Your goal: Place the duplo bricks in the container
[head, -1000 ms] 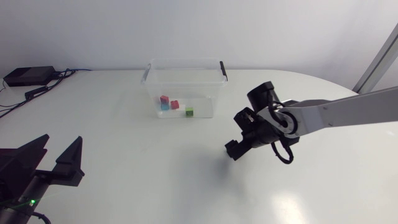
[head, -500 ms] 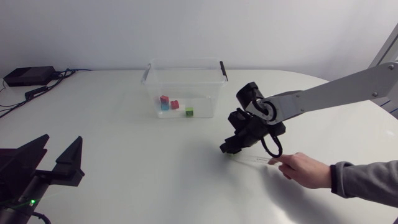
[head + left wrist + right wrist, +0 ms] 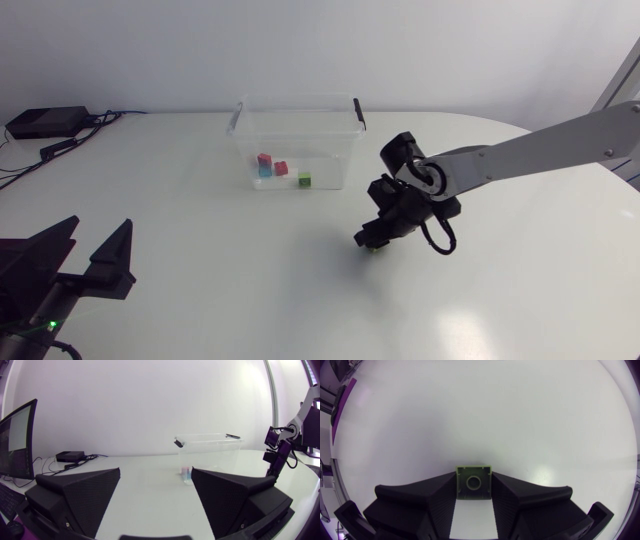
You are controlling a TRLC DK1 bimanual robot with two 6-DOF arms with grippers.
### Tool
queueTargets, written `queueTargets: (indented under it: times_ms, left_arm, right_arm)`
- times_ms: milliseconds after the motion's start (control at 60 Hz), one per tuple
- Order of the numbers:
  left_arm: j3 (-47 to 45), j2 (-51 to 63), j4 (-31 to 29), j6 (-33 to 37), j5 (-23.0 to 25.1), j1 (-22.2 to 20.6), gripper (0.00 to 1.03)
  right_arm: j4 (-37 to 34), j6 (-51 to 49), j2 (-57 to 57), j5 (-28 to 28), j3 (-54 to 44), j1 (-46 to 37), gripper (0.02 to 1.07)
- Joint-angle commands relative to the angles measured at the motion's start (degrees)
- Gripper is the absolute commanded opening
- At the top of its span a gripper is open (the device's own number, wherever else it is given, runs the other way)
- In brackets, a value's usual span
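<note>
My right gripper (image 3: 473, 476) pinches a green duplo brick (image 3: 473, 486) (hollow underside showing), near-right of the container (image 3: 297, 140); left gripper (image 3: 156, 474) spread.

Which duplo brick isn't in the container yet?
The olive brick clamped in the right gripper; the other bricks sit inside the container.

Bright, even light from above washes the white table (image 3: 180, 200), with a soft patch of glare near its front edge. Shadows are faint and soft-edged: one lies under the right gripper (image 3: 372, 242), another just ahead of the green brick (image 3: 473, 483) in the right wrist view. Both wrist views bow the table's edge, and the left gripper (image 3: 156, 480) looks dark against the pale table.
</note>
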Motion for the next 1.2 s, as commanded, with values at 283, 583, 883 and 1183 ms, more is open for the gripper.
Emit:
queueTargets:
  times_ms: [283, 583, 883, 1183]
  left_arm:
    - [-1.0, -0.6, 0.2, 0.4, 0.4, 0.0, 0.99]
    - [-1.0, -0.6, 0.2, 0.4, 0.4, 0.0, 0.99]
    - [-1.0, -0.6, 0.2, 0.4, 0.4, 0.0, 0.99]
    - [-1.0, -0.6, 0.2, 0.4, 0.4, 0.0, 0.99]
  right_arm:
    - [-0.6, 3.0, -11.4, 0.2, 4.2, -0.8, 0.08]
    - [2.7, 3.0, -14.3, 2.5, 15.4, -1.3, 0.08]
    - [9.6, 6.5, -13.8, 3.3, 21.9, -0.4, 0.08]
    - [9.7, 5.9, -5.9, 7.3, 28.6, 4.6, 1.02]
